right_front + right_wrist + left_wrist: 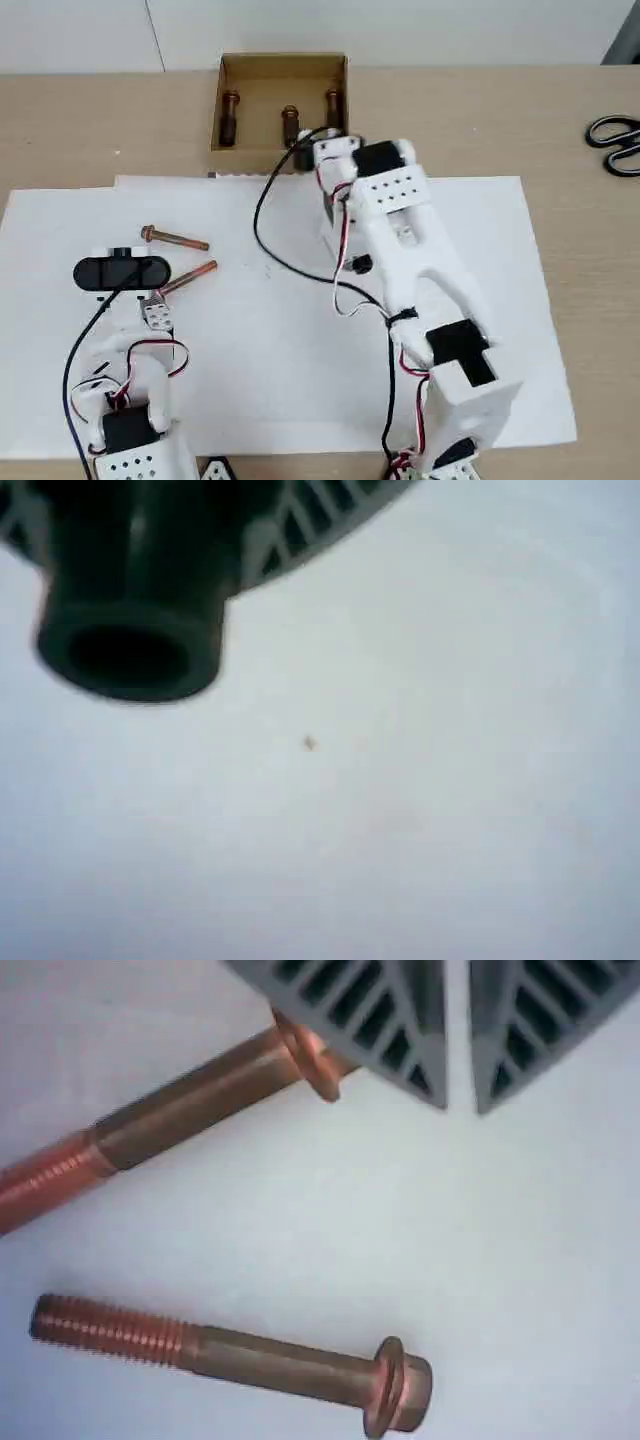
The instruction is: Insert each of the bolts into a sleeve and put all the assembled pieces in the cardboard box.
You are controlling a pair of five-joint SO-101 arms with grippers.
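Note:
The cardboard box (283, 72) at the back of the table holds three assembled copper pieces (289, 124). Two bare copper bolts lie on the white paper: one (175, 238) (240, 1362) farther back, the other (189, 278) (180, 1110) closer to my left arm. My left gripper (157, 312) (460, 1100) hovers just above the paper, its grey fingers (380, 1020) almost together with nothing between them. The nearer bolt's head rests beside one finger. My right gripper (331, 208), just in front of the box, is shut on a black sleeve (130, 640) whose open end shows.
A white paper sheet (290, 360) covers the middle of the wooden table (500, 120). Scissors (615, 143) lie at the far right edge. The right arm's body and cables stretch from the front right toward the box.

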